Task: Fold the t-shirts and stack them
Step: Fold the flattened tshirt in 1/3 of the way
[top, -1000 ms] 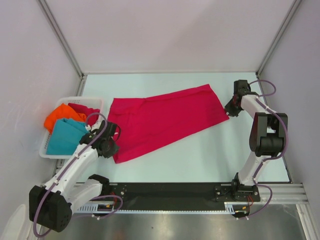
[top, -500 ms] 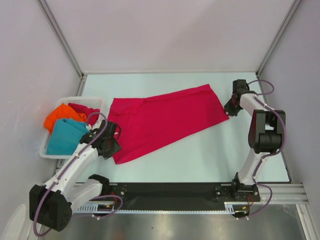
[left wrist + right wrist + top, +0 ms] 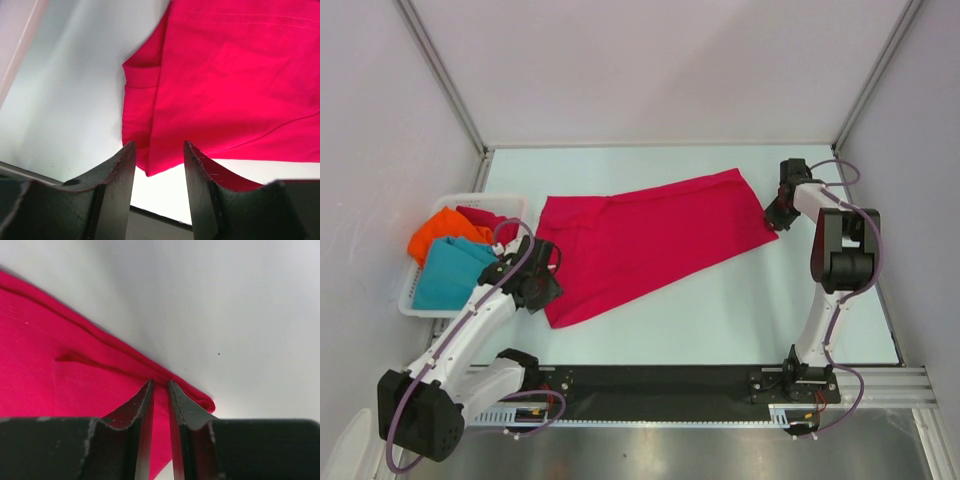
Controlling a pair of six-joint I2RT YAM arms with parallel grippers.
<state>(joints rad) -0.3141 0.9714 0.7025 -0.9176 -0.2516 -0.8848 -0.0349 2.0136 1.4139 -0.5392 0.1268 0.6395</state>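
Pale mint tabletop (image 3: 740, 300) between lilac-grey walls (image 3: 650, 70), a crimson red cloth t-shirt (image 3: 650, 240) spread across it, left gripper (image 3: 159, 147) gaping at its near-left corner, right gripper (image 3: 160, 385) slightly open at its right-hand edge, while the white slotted plastic basket (image 3: 425, 312) holds an orange t-shirt (image 3: 435, 232), teal t-shirt (image 3: 450, 270) and second crimson t-shirt (image 3: 490, 218).

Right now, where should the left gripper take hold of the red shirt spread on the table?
I'd take the crimson t-shirt at its near left corner, a folded point lying flat just ahead of the open left gripper. Come in low from the near left, so the fingers straddle it.
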